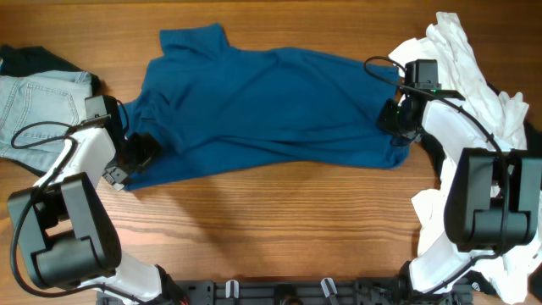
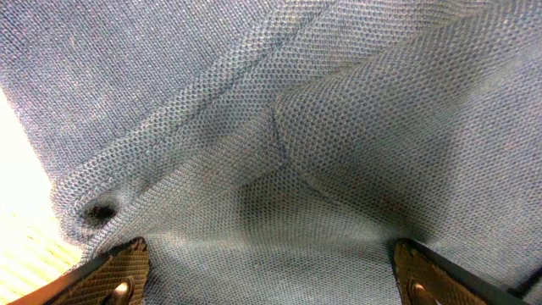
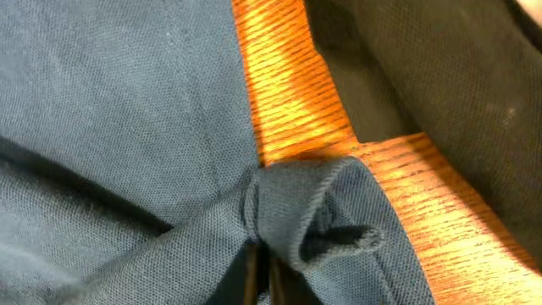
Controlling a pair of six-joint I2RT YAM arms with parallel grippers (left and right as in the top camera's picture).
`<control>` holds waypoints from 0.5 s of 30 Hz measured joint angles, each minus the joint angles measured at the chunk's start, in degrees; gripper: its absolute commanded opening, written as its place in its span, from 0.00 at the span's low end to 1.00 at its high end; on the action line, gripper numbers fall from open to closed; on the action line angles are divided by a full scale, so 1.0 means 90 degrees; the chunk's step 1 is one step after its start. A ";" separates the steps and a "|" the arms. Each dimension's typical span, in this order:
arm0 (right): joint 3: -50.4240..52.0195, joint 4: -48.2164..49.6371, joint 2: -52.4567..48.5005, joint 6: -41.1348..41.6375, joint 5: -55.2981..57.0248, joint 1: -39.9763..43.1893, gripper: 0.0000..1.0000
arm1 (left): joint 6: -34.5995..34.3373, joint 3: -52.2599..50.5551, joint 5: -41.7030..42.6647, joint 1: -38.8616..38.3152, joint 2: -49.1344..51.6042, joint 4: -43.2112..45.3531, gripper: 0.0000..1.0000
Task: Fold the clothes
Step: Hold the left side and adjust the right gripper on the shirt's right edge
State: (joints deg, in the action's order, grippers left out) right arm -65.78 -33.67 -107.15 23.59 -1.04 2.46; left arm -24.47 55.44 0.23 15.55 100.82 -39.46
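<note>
The dark teal-blue shirt (image 1: 271, 110) lies spread across the wooden table, its collar end at the upper left. My left gripper (image 1: 140, 152) sits at the shirt's left edge. In the left wrist view its fingers (image 2: 271, 275) are wide apart, with the shirt's fabric (image 2: 322, 127) filling the view between and beyond them. My right gripper (image 1: 396, 120) is at the shirt's right edge. In the right wrist view its fingers (image 3: 262, 275) are pressed together on a bunched fold of the shirt (image 3: 313, 212), next to bare table (image 3: 288, 93).
Light-blue denim shorts (image 1: 34, 106) lie at the far left with a dark garment (image 1: 34, 58) above them. A pile of white t-shirts (image 1: 474, 76) lies at the far right. Dark fabric (image 3: 440, 76) lies close to the right gripper.
</note>
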 measured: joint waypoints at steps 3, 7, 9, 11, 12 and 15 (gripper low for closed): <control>-0.0104 -0.0058 0.0032 0.0022 0.0002 0.0000 0.04 | 0.0000 0.0000 0.0000 0.0000 0.0000 0.0000 0.93; -0.0580 0.0466 0.0549 0.0007 -0.0066 0.0000 0.04 | 0.0000 -0.0005 0.0000 0.0000 0.0000 0.0000 0.93; -0.0585 0.0585 0.0566 -0.0136 -0.0270 0.0000 0.09 | 0.0002 -0.0005 -0.0005 0.0002 0.0000 0.0000 0.93; -0.0590 0.0559 0.0566 -0.0270 -0.0335 -0.0002 0.34 | 0.0007 -0.0005 0.0002 0.0007 0.0000 0.0000 0.93; -0.0602 0.0359 0.0566 -0.0291 -0.0306 -0.0005 0.39 | 0.0015 -0.0005 -0.0002 0.0010 0.0000 0.0000 0.93; -0.0617 -0.0801 0.0566 0.0075 0.0444 -0.0002 0.51 | 0.0015 -0.0012 -0.0015 0.0012 -0.0007 -0.0005 0.94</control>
State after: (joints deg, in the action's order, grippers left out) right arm -71.33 -40.88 -102.06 24.27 2.96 2.44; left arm -24.34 55.33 0.10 15.66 100.75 -39.51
